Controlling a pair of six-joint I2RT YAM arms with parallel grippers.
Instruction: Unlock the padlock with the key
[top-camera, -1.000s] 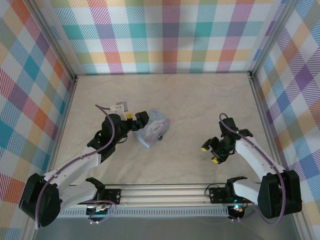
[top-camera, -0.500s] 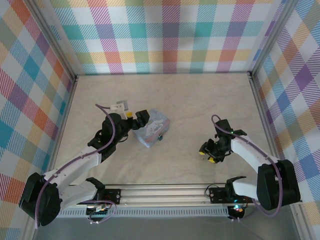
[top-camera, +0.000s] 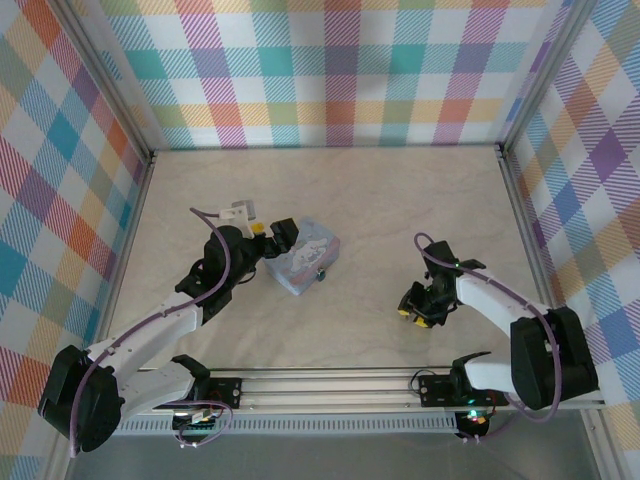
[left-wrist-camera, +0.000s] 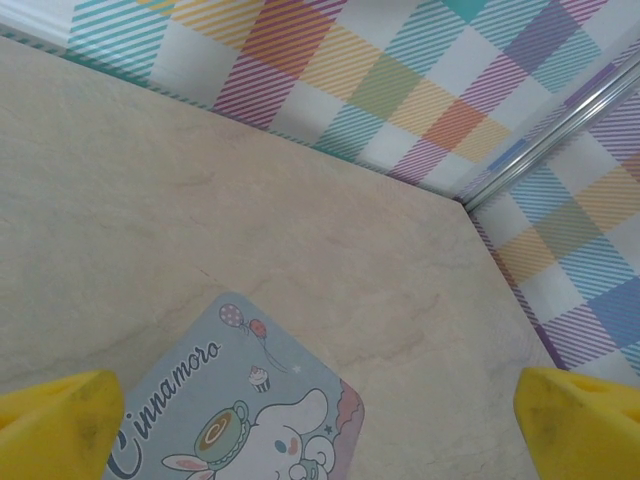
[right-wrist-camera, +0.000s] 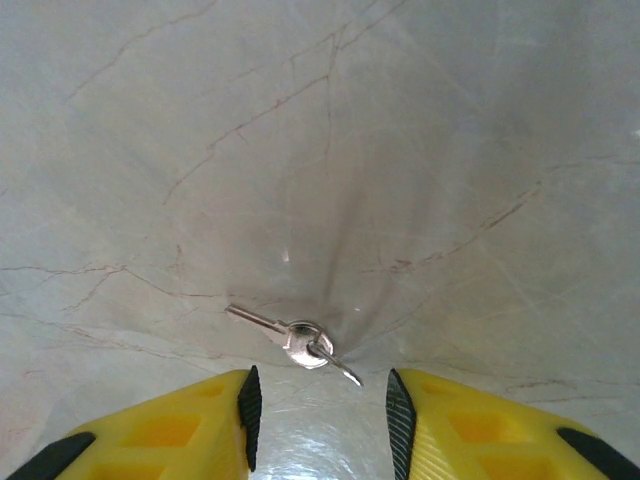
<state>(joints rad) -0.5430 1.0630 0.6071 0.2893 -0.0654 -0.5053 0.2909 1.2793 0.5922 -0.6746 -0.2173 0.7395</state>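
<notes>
Your right hand (top-camera: 418, 308) has slid left and slightly nearer over the last second and now sits low over the key (right-wrist-camera: 295, 338), so I'd judge pickup is the step in hand. Its fingers are apart. The key lies flat on the worktop (top-camera: 380, 200), right of centre toward the near edge, just ahead of the tips and roughly centred in the gap. Left hand (top-camera: 272, 238) is also spread, at the tin (top-camera: 305, 252). Padlock (top-camera: 321, 272) sits against the tin's near side, mid-worktop, well apart from the key.
</notes>
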